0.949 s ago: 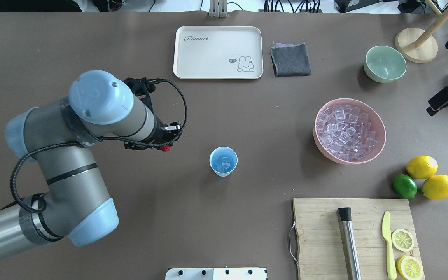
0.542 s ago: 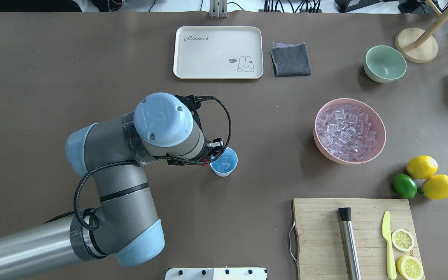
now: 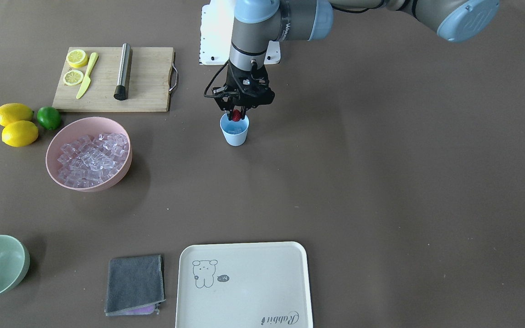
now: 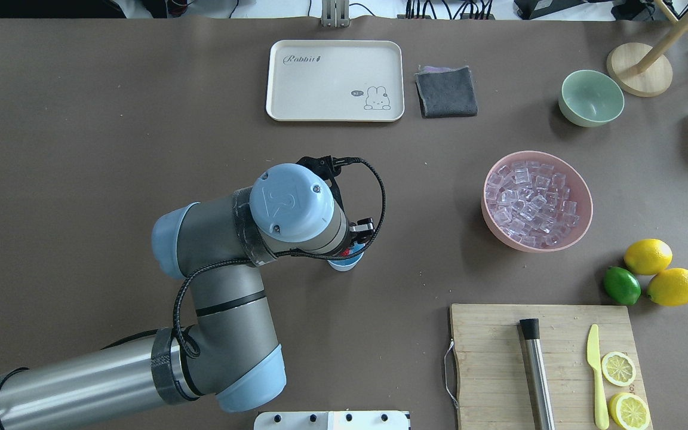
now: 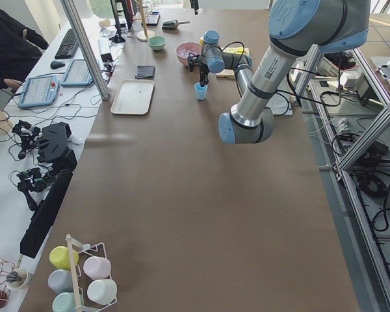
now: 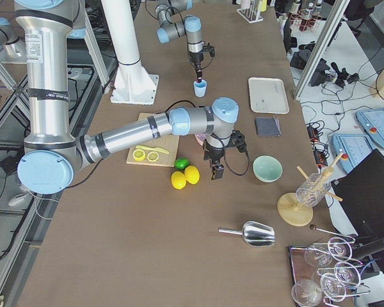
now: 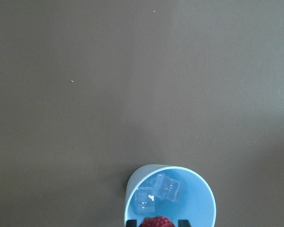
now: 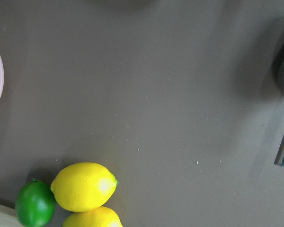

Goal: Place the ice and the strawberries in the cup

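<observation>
The light blue cup [image 3: 235, 133] stands mid-table with a few ice cubes [image 7: 158, 192] in it. My left gripper [image 3: 236, 113] points down just over the cup's mouth, shut on the red strawberry [image 3: 236, 115]. The berry also shows in the left wrist view [image 7: 156, 221] between the fingers, above the cup [image 7: 199, 203]. In the overhead view my left arm hides most of the cup [image 4: 344, 264]. More ice [image 4: 529, 206] fills the pink bowl [image 4: 589, 206]. My right gripper [image 6: 216, 167] hangs near the lemons, seen in the exterior right view; I cannot tell if it is open.
Two lemons [image 4: 648, 255] and a lime [image 4: 622, 285] lie by a cutting board [image 4: 487, 358] with a muddler, a knife and lemon slices. A cream tray [image 4: 335, 80], a grey cloth [image 4: 447, 91], a green bowl [image 4: 591, 97] and a metal scoop [image 6: 256, 234] stand further off.
My left arm has swung right with the strawberry, from left of the cup to right over it. The black right gripper has left the overhead view's right edge.
</observation>
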{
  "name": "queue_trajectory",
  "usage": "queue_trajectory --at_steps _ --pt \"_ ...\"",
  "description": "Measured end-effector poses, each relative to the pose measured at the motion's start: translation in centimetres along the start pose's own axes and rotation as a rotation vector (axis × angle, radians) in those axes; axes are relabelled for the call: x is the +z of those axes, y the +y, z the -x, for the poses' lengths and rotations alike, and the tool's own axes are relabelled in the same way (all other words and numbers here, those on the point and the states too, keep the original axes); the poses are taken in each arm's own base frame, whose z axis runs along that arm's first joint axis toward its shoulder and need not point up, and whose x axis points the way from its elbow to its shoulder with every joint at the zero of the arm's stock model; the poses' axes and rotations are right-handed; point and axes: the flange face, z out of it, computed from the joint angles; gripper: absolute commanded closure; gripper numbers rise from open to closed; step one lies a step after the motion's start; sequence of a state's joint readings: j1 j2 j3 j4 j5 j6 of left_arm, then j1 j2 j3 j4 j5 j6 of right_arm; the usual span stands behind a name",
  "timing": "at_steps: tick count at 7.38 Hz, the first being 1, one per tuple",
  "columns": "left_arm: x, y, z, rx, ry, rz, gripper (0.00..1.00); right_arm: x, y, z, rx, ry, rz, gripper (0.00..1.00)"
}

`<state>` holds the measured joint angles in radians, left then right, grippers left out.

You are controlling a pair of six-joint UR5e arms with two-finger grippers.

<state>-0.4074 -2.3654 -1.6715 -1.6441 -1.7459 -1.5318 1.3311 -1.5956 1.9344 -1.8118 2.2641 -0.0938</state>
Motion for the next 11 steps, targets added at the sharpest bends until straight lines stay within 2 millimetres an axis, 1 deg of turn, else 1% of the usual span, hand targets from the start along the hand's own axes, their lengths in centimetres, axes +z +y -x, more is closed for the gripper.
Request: queue_trajectory --at_steps 2,3,4,5,6,7,8,9,10,11 --pt "-0.2 0.1 -0.1 0.007 0.006 0.000 0.03 0.0 0.2 -0.2 -0.004 0.000 0.000 0.00" --pt "-0.8 -0.3 0.1 0.017 0.009 -0.004 0.03 0.0 0.2 -0.3 -0.003 0.001 -0.001 0.00" --pt "-1.8 -1.8 1.4 0.055 -0.002 -0.015 0.03 -0.1 0.3 -0.4 -0.001 0.001 -0.002 0.00" --pt "-3.4 -4.9 4.6 0.115 -0.035 -0.011 0.03 -0.3 0.4 -0.6 0.005 0.002 -0.004 0.00" --pt "-5.8 -9.4 9.4 0.171 -0.069 0.011 0.03 -0.5 0.4 -1.0 0.013 0.003 -0.008 0.00" --pt "-8.6 -14.4 15.6 0.232 -0.096 0.029 0.03 -0.9 0.5 -1.4 0.021 0.005 -0.014 0.00" --pt "-10.9 -18.8 22.8 0.301 -0.124 0.053 0.03 -1.1 0.6 -2.0 0.028 0.009 -0.017 0.00" --pt "-13.1 -22.7 31.0 0.380 -0.150 0.086 0.03 -1.2 0.8 -2.7 0.039 0.017 -0.018 0.00" --pt "-15.2 -25.3 39.7 0.445 -0.175 0.112 0.03 -1.2 1.0 -3.8 0.058 0.021 -0.016 0.00" --pt "-17.0 -26.4 48.4 0.498 -0.205 0.137 0.03 -1.1 1.2 -4.6 0.073 0.024 -0.015 0.00"
